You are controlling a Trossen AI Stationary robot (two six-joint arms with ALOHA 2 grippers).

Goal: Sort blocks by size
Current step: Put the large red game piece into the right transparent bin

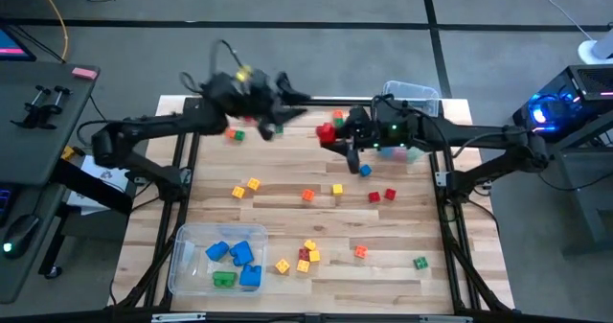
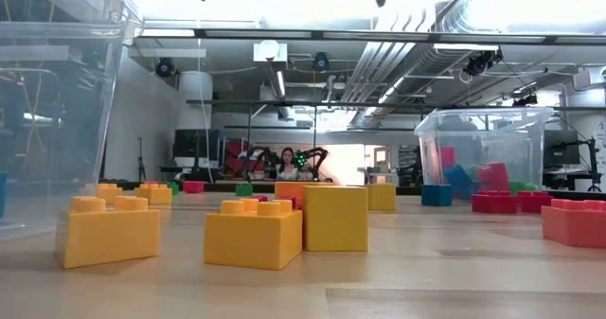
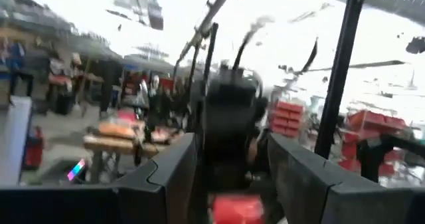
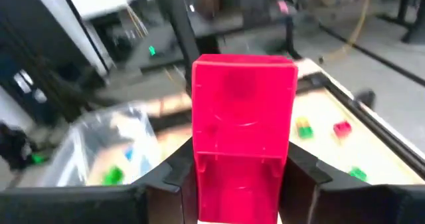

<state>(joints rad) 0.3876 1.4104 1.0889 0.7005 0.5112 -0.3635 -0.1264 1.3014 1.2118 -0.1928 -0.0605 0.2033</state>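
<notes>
Blocks (image 1: 308, 254), small plastic toy bricks and cubes in red, yellow, orange, green and blue, lie scattered over the wooden slatted table (image 1: 402, 285). Taking the clear plastic bin at the table's near left corner (image 1: 184, 237) as landmark: it holds several blue bricks and a green one, a cluster of yellow, red and orange cubes lies just beside it toward the table's middle, and more yellow and orange cubes sit a little beyond it. A second clear plastic bin (image 1: 414, 93), well apart at the far right corner, also holds bricks.

One large red plastic brick (image 4: 242, 127) sits squarely between the right gripper's (image 4: 242, 174) two dark fingers (image 4: 174, 174), which are clenched on its sides; it stands up past the fingertips. From above, this gripper hangs over the far middle of the table, away from the landmark bin.

The left gripper (image 1: 278, 98) hovers over the table's far edge, across the table from the landmark bin. Its fingers (image 3: 166, 177) stand apart, released, clasping nothing; a red block (image 3: 238, 209) shows low between them, farther off.
</notes>
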